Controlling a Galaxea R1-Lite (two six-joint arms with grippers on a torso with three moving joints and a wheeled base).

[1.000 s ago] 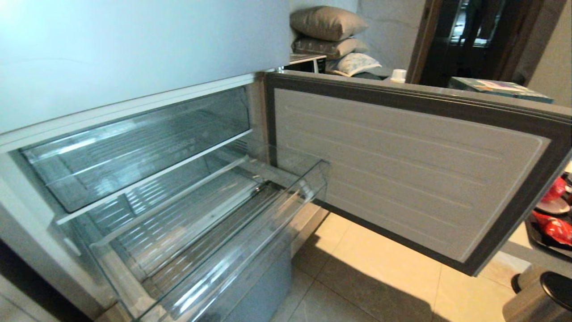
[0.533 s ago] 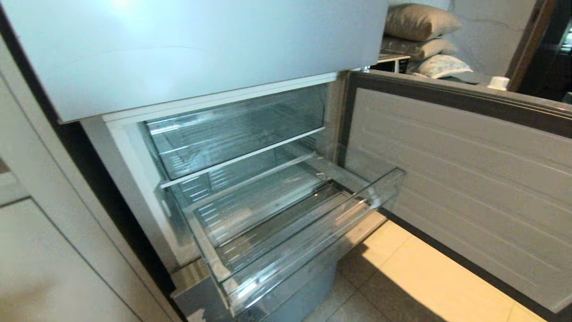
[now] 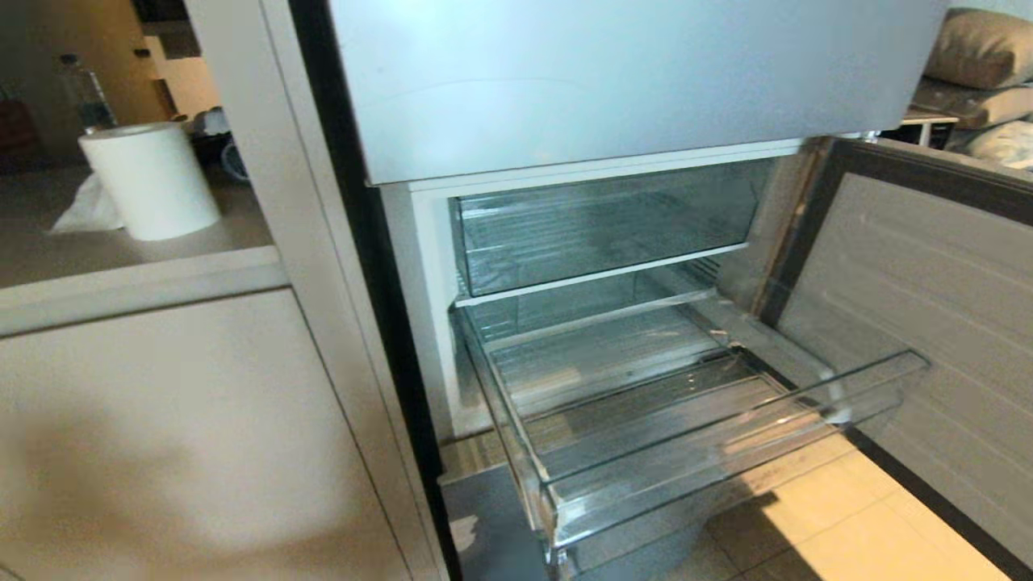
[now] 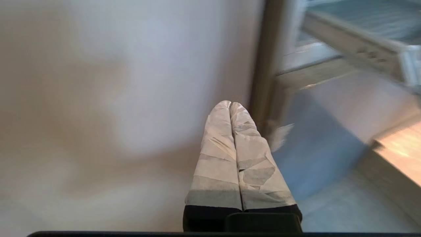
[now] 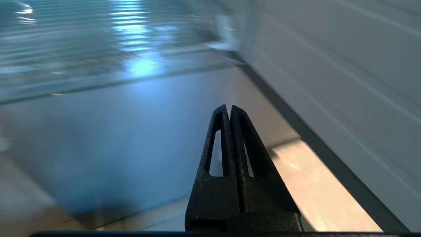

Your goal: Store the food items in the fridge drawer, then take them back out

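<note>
Black right tool (image 5: 230, 107) closed, empty; taped left tool (image 4: 230, 103) closed, empty.

A white paper roll (image 3: 150, 179) stands on the counter (image 3: 48, 258), a bottle (image 3: 83, 93) behind it. The fridge door (image 3: 920, 323) hangs open over the tiled floor (image 3: 839, 524). Pillows (image 3: 980, 73) are stacked beyond it.
</note>
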